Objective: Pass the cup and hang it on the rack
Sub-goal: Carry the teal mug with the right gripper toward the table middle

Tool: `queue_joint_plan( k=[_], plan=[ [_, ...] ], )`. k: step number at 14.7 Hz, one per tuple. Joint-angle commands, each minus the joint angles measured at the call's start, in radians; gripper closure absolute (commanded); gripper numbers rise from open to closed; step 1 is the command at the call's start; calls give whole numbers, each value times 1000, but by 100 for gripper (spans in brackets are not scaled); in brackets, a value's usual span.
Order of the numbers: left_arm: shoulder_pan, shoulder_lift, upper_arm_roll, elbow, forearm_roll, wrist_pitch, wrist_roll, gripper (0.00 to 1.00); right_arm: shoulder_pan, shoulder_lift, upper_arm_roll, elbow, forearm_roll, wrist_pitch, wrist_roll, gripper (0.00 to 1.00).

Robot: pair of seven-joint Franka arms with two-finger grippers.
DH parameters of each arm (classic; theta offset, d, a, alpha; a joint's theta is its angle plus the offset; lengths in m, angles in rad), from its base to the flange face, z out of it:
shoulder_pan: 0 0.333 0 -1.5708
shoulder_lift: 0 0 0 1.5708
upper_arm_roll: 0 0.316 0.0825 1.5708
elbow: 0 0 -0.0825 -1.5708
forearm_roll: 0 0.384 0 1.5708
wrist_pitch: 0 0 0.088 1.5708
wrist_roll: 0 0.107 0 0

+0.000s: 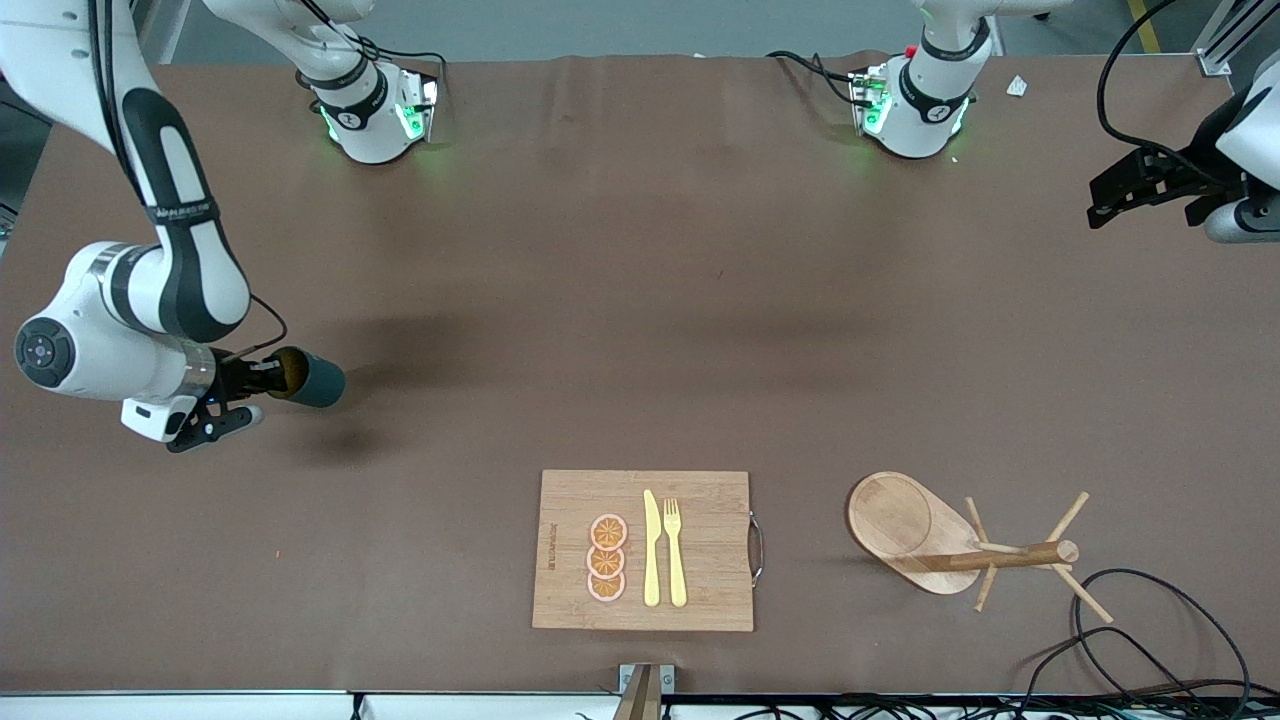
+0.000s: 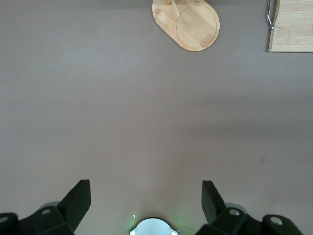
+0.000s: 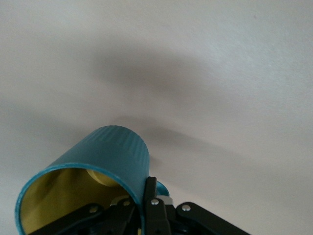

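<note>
The dark teal cup (image 1: 312, 379) hangs upright above the brown table at the right arm's end, its mustard inside (image 3: 63, 196) facing the wrist. My right gripper (image 1: 270, 376) is shut on the cup's wall, one finger inside and one outside beside the small handle (image 3: 164, 188); in the right wrist view the right gripper (image 3: 143, 193) pinches the rim. The wooden rack (image 1: 905, 530) stands near the front edge toward the left arm's end, its post (image 1: 1012, 555) bare. My left gripper (image 1: 1135, 188) waits open above the table's end; the left gripper (image 2: 145, 197) holds nothing.
A bamboo cutting board (image 1: 570, 590) with a metal handle lies beside the rack, carrying orange slices (image 1: 607, 558), a yellow knife (image 1: 651, 548) and fork (image 1: 675, 550). Black cables (image 1: 1150, 640) trail near the rack. The rack's base (image 2: 195, 24) and the board (image 2: 293, 27) show in the left wrist view.
</note>
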Motion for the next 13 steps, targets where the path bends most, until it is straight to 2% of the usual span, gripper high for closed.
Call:
queue_joint_plan(
  k=[1,5,9,11,13],
  plan=[
    [3,-1,2,13,-11,0,-6,0,113,-81,-2,-35,10,-34,222,100],
    [0,-1,2,13,-10,0,-8,0,328,-107,0,-32,11,-37,595,100],
    [0,-2,2,19,-11,0,-6,0,515,-98,-2,-9,71,21,905,100],
    [-2,-7,2,19,-13,-1,-4,0,598,-83,-2,22,71,46,1032,100],
    [0,-7,0,19,-13,-1,-4,0,657,-20,-2,80,71,60,1137,100]
  ],
)
